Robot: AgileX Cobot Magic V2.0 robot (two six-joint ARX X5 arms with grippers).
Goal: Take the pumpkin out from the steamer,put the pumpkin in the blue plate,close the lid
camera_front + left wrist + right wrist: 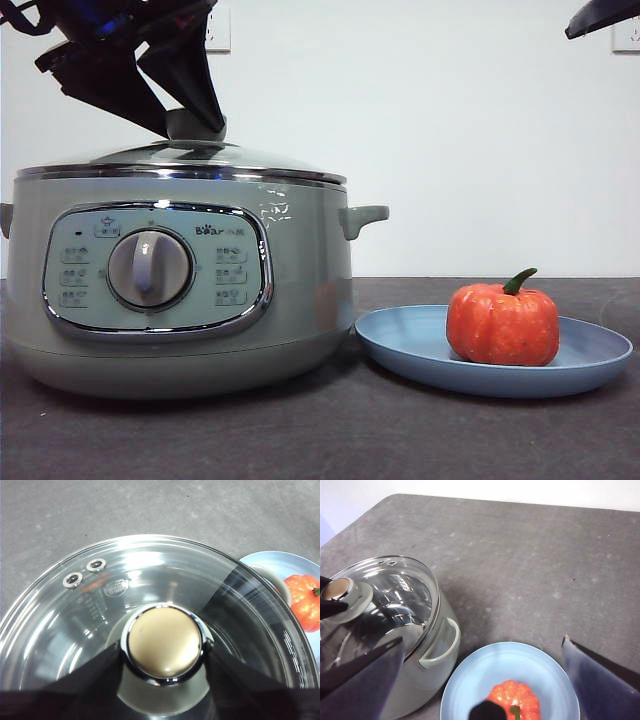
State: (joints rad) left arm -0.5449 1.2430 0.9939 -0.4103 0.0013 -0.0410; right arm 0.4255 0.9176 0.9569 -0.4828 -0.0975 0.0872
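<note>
Front view shows the steamer (180,285) standing on the dark table (330,440), its control panel and central dial facing the camera. The lid (215,162) sits level on the steamer's rim, chrome edge meeting the pot all the way across. Above it, the left gripper (195,125) comes down from the upper corner, its 2 black jaws set on either side of the lid's knob (196,125).

In the left wrist view the same gripper (162,652) has its jaws at opposite sides of the knob (164,647), partly open; the glass of the lid (100,615) spreads out around it, with 2 small metal vents near the rim.

The pumpkin (503,322) rests upright on the blue plate (400,345), green stem curving up. The plate lies on the table just beside the steamer, on the side of its small handle; whether plate and steamer touch cannot be told.

The right gripper (485,680) hangs above the plate (470,680) and the pumpkin (512,700), its 2 jaws spread wide apart and holding nothing. In the front view it shows only as a black tip (600,15) at the top corner.
</note>
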